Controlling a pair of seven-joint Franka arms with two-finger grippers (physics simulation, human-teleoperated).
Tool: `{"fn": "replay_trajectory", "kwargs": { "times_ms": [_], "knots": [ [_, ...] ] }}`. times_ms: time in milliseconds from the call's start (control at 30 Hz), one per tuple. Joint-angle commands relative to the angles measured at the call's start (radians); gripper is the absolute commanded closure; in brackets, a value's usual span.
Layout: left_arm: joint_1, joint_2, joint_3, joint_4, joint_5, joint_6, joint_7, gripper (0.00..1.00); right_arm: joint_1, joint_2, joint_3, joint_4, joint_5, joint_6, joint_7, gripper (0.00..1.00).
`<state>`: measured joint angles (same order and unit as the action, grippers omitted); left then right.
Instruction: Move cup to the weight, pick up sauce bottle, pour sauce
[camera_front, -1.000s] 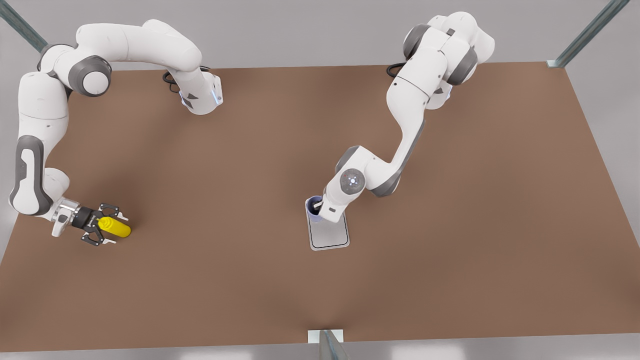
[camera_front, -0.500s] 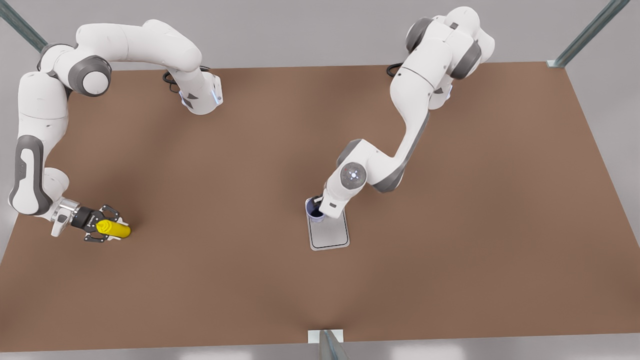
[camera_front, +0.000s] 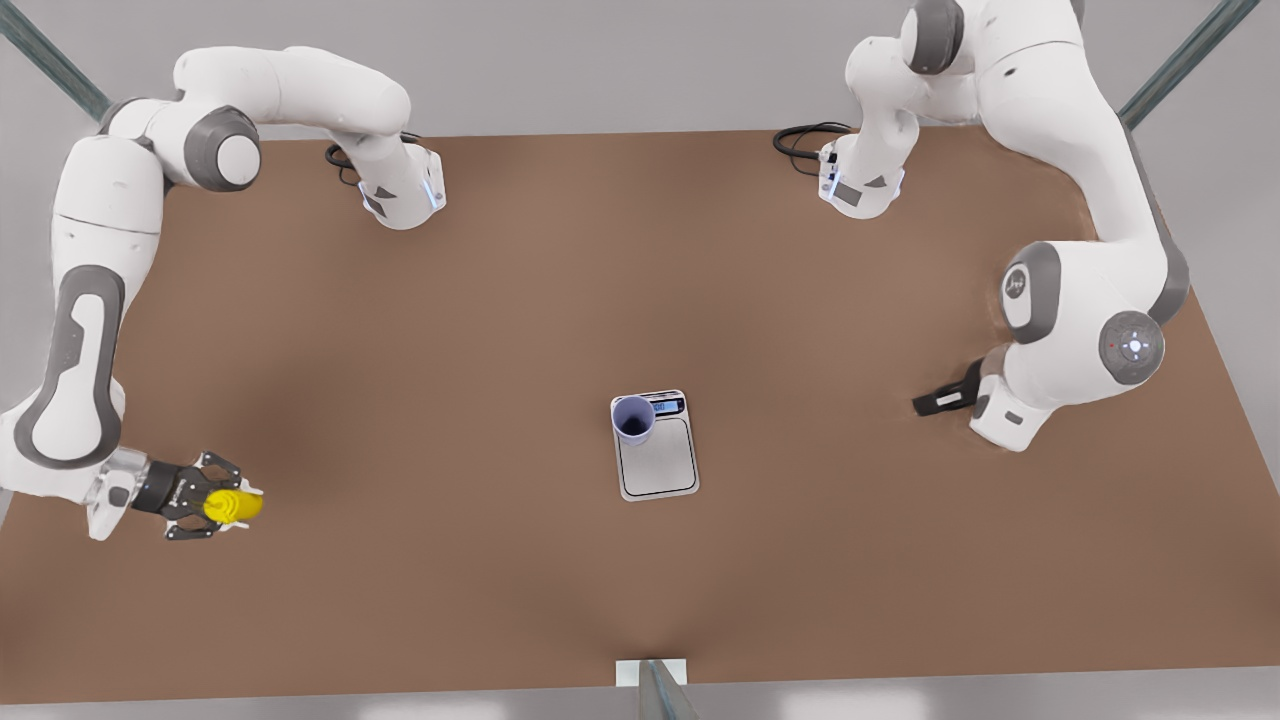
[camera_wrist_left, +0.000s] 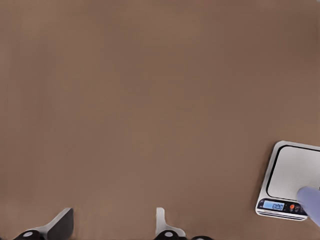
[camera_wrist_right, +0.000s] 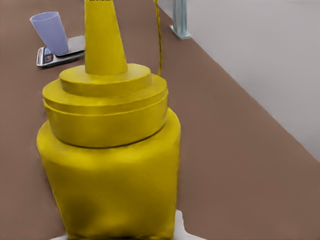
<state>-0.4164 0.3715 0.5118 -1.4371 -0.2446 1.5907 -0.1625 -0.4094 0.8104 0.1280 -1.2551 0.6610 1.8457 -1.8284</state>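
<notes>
My right gripper (camera_front: 215, 505), near the table (camera_front: 480, 330) edge at the front view's left, was clamped around the sauce bottle (camera_front: 232, 505), with the yellow body seated between the fingers. In the right wrist view the sauce bottle (camera_wrist_right: 107, 165) stood close before the camera, nozzle cap pointing away toward the cup (camera_wrist_right: 49, 32) and the weight (camera_wrist_right: 60, 54) farther off. The cup (camera_front: 633, 418) stood upright on the weight (camera_front: 657, 455), on the corner of the grey plate beside the display strip, with its dark inside showing. My left gripper (camera_front: 940, 401) waited well apart from the weight at the front view's right, high over the table. In the left wrist view its fingers (camera_wrist_left: 61, 224) stood spread with bare table between them, gripping nothing, and the weight (camera_wrist_left: 289, 180) with part of the cup (camera_wrist_left: 311, 202) appeared off to one side.
</notes>
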Motion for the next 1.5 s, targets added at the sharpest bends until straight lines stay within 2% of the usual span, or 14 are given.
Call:
{"fn": "replay_trajectory", "kwargs": {
  "times_ms": [0,67,133,167,200,267,300,400,433,500,567,833,1100,1467],
  "knots": [
    [-0.007,0.000,0.037,0.001,-0.007,-0.002,0.038,0.09,0.026,-0.007,-0.002,0.005,-0.006,0.004,0.026,0.44],
    [0.007,-0.003,0.161,0.020,-0.001,-0.006,0.153,0.00,0.156,-0.025,-0.007,0.034,-0.067,0.070,0.152,0.44],
    [0.154,-0.052,0.073,0.064,0.007,-0.064,0.198,0.00,0.310,-0.077,-0.007,0.033,-0.220,0.156,0.348,0.44],
    [0.310,-0.111,-0.146,0.061,0.079,-0.060,0.205,0.00,0.362,-0.080,0.002,0.034,-0.317,0.178,0.480,0.44],
    [0.387,-0.138,-0.315,0.052,0.230,-0.054,0.195,0.00,0.438,-0.083,0.001,0.034,-0.349,0.202,0.576,0.44],
    [0.384,-0.307,-0.351,-0.184,0.232,0.130,0.195,0.00,0.514,-0.111,0.036,0.016,-0.542,0.251,0.811,0.44],
    [0.413,-0.332,-0.391,-0.178,0.232,0.071,0.193,0.00,0.514,-0.138,0.122,-0.036,-0.696,0.303,0.957,0.44],
    [0.413,-0.306,-0.389,-0.174,0.225,0.068,0.190,0.00,0.514,-0.273,0.285,-0.314,-1.100,0.475,1.446,0.44],
    [0.410,-0.299,-0.392,-0.172,0.225,0.066,0.189,0.00,0.515,-0.290,0.324,-0.348,-1.218,0.474,1.546,0.44],
    [0.387,-0.298,-0.397,-0.172,0.223,0.058,0.189,0.00,0.524,-0.341,0.360,-0.426,-1.423,0.460,1.678,0.44],
    [0.372,-0.295,-0.397,-0.172,0.223,0.057,0.158,0.00,0.613,-0.372,0.361,-0.490,-1.616,0.394,1.830,0.44],
    [0.334,-0.264,-0.398,-0.172,0.223,0.058,0.110,0.00,0.854,-0.303,0.360,-0.484,-2.035,-0.025,1.830,0.44],
    [0.334,-0.256,-0.398,-0.172,0.206,0.057,0.110,0.00,0.934,-0.194,0.355,-0.472,-2.295,-0.278,1.848,0.44],
    [0.334,-0.256,-0.398,-0.172,0.206,0.054,0.112,0.00,0.983,-0.077,0.354,-0.446,-2.439,-0.410,1.913,0.44]
  ]
}}
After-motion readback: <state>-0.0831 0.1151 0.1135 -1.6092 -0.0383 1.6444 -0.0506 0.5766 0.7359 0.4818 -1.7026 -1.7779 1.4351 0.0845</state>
